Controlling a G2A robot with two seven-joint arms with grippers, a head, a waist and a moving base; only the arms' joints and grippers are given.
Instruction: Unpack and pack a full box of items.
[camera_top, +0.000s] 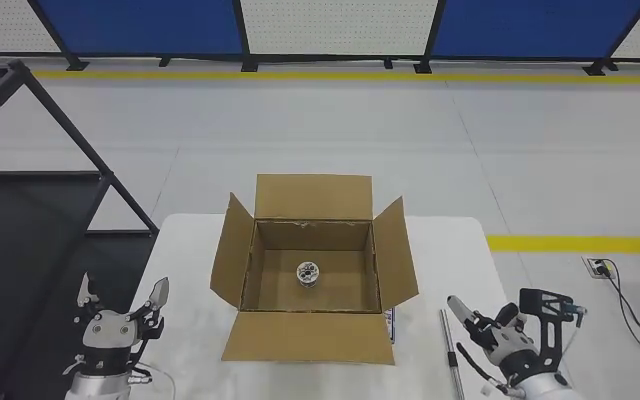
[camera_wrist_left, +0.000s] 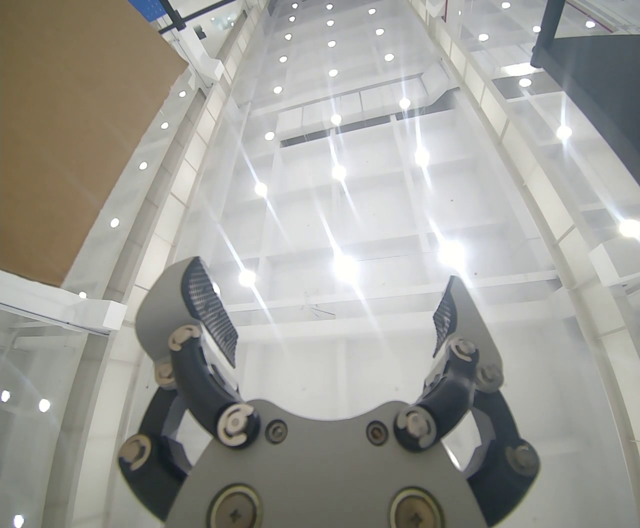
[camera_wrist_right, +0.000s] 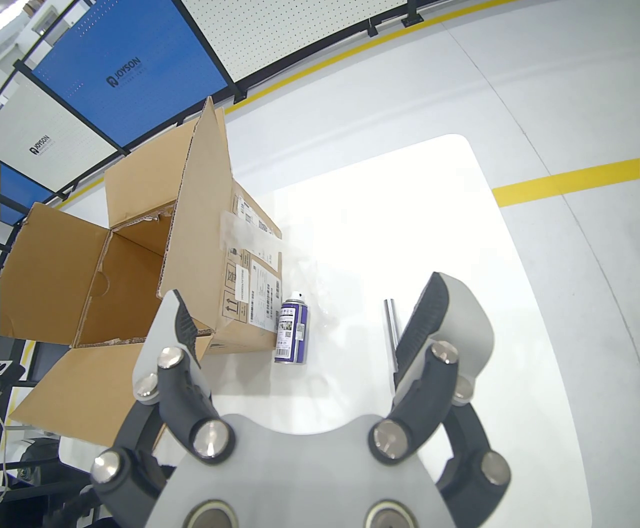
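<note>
An open cardboard box (camera_top: 262, 285) stands in the middle of the white table (camera_top: 440, 260), all flaps spread. One small round grey item (camera_top: 308, 272) lies on its floor. A blue spray can (camera_wrist_right: 292, 333) lies on its side on the table against the box's (camera_wrist_right: 250, 280) outer wall, next to a thin metal rod (camera_wrist_right: 391, 320) lying flat. My left gripper (camera_top: 125, 294) is open near the table's front left corner, pointing upward, with nothing between its fingers (camera_wrist_left: 210, 310). My right gripper (camera_top: 510, 305) is open at the front right, close to the rod (camera_top: 447, 340), holding nothing.
A black metal frame (camera_top: 70, 130) stands left of the table. Blue and white partition panels (camera_top: 330, 25) line the far floor, with yellow floor tape (camera_top: 560, 243) to the right. Bare tabletop lies right of the box.
</note>
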